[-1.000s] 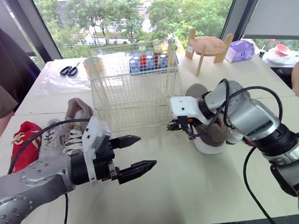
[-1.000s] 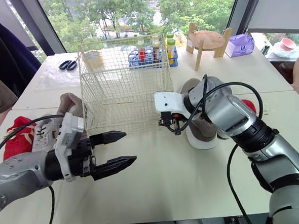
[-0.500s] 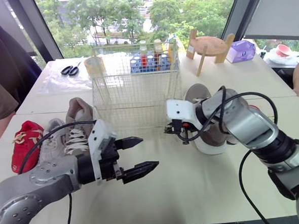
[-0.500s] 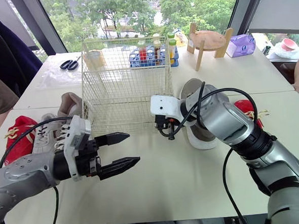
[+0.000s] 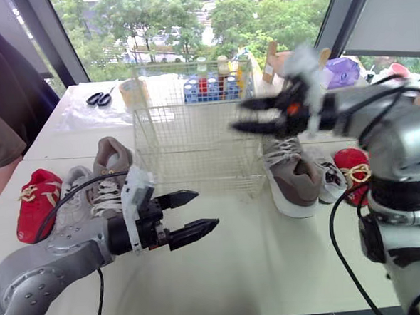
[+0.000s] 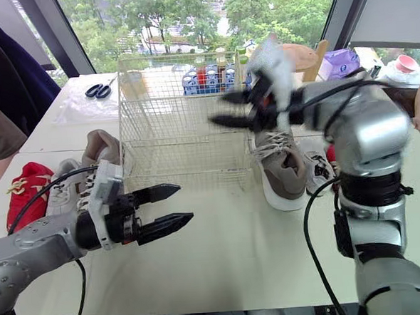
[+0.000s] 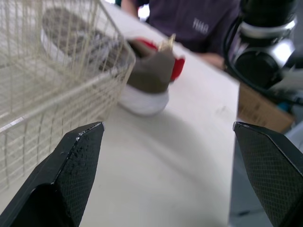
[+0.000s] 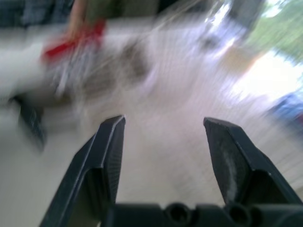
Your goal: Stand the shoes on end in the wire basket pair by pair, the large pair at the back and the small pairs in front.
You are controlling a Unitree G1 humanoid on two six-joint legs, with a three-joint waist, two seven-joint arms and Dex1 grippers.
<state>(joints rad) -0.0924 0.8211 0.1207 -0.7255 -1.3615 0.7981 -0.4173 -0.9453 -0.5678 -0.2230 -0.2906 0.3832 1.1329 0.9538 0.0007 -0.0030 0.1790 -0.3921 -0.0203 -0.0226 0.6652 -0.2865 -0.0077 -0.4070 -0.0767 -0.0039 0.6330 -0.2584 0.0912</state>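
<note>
tabletop (image 5: 274, 268): wire basket (image 5: 194, 130) empty. your right gripper (image 5: 237, 117), spread wide, hangs raised near the big grey shoe (image 5: 293, 177) lying front-to-back; left gripper (image 5: 206, 208), also spread, sits farther.

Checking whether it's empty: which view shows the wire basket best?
Left eye view: the whole wire basket from above, nothing inside. Right eye view matches. Left wrist view has one corner; right wrist view, blurred mesh.

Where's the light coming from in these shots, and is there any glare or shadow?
Left eye view: daylight enters through the windows behind the cream wire basket. Left wrist view: the brown white-soled shoe throws a soft shadow across the white table. Right wrist view: bright glare patch.
</note>
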